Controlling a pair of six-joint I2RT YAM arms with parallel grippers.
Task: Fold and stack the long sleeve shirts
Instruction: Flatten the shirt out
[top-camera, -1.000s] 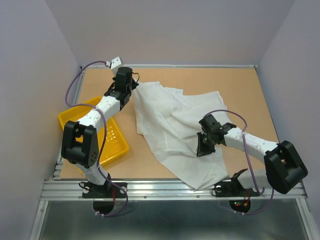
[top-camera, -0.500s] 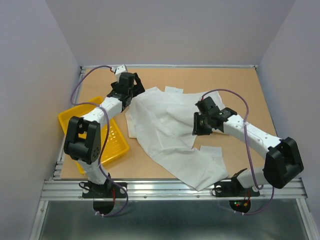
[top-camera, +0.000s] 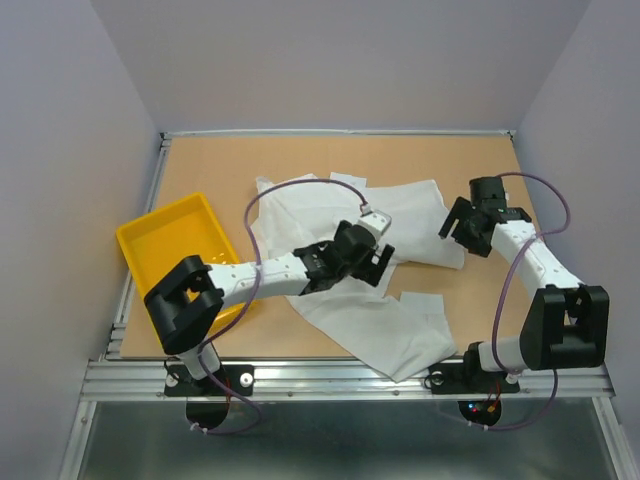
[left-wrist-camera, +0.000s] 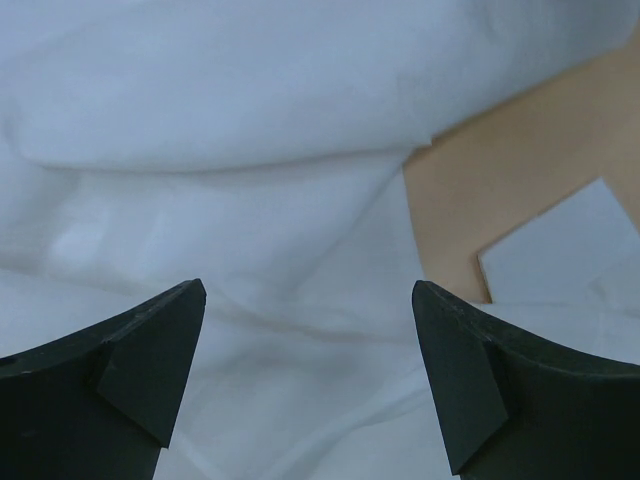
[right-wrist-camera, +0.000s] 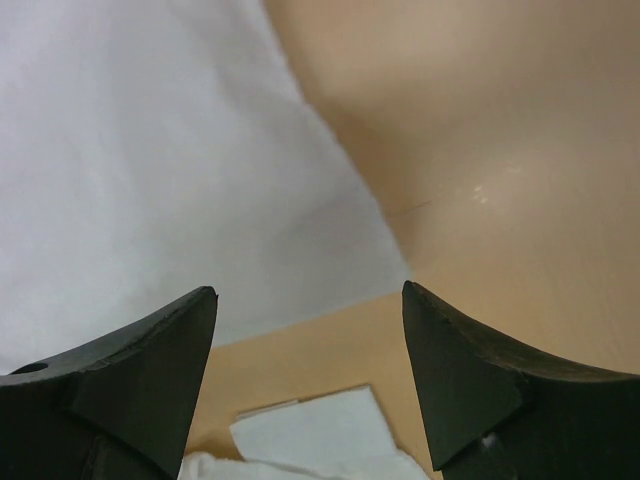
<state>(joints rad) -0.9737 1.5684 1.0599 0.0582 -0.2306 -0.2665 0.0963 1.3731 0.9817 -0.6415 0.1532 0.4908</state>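
Note:
One white long sleeve shirt (top-camera: 320, 210) lies spread and creased across the middle of the table, a flap reaching the front edge (top-camera: 400, 345). My left gripper (top-camera: 377, 264) hovers low over the shirt's middle, open, with only white cloth (left-wrist-camera: 250, 120) under its dark fingers (left-wrist-camera: 130, 370). My right gripper (top-camera: 462, 232) stands open at the shirt's right edge. In the right wrist view the shirt's hem (right-wrist-camera: 150, 150) runs to a corner over bare tabletop (right-wrist-camera: 480, 150), and nothing sits between the fingers (right-wrist-camera: 470, 370). A small white cloth corner (right-wrist-camera: 310, 425) shows below.
A yellow plastic tray (top-camera: 165, 212) stands at the left side of the table. Purple-grey walls close the table at the back and both sides. Bare brown tabletop (top-camera: 420, 160) shows behind the shirt and to its right.
Both grippers opened and let the shirt go. My left arm swung from the back left corner to the shirt's middle. My right arm moved back and right to the shirt's edge.

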